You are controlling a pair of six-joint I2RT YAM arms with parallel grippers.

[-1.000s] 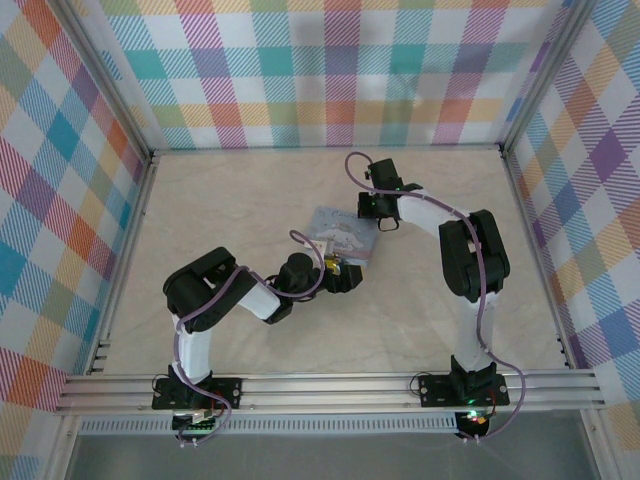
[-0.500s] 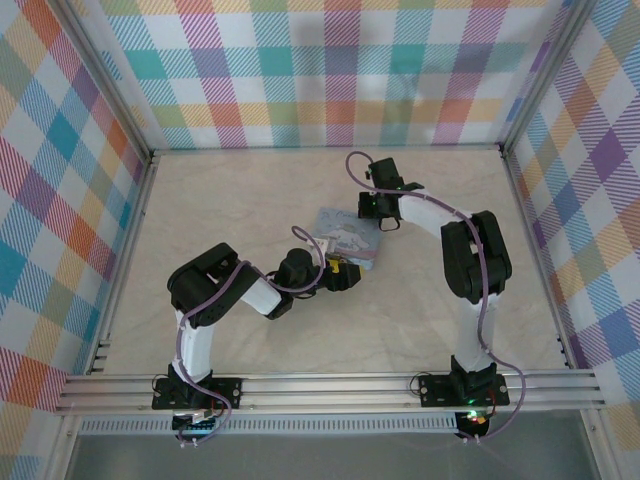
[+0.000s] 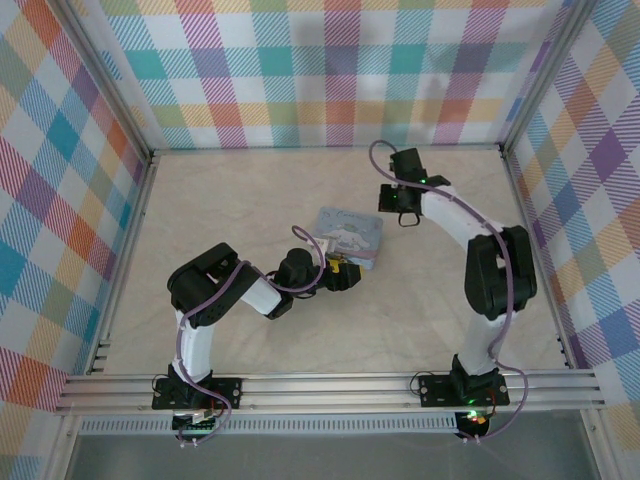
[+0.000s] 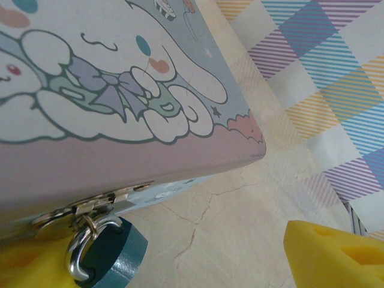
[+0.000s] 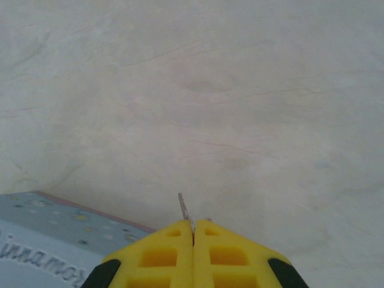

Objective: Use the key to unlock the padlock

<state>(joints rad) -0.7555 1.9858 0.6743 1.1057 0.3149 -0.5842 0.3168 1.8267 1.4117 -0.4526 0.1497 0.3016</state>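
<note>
In the left wrist view the padlock (image 4: 120, 258) runs off the bottom edge. Only its shackle and the top of its teal body show, so the keyhole cannot be seen. The box (image 4: 120, 156) is cut by the left and top edges. The yellow fingers (image 4: 333, 255) of the left gripper (image 4: 180, 261) are clipped at the bottom edge too. The key (image 5: 185, 211) is a thin sliver above the right gripper (image 5: 193, 223) — the rest is buried between its pressed-together tips. From above, near the middle of the tabletop (image 3: 200, 200), the padlock is too small to make out.
</note>
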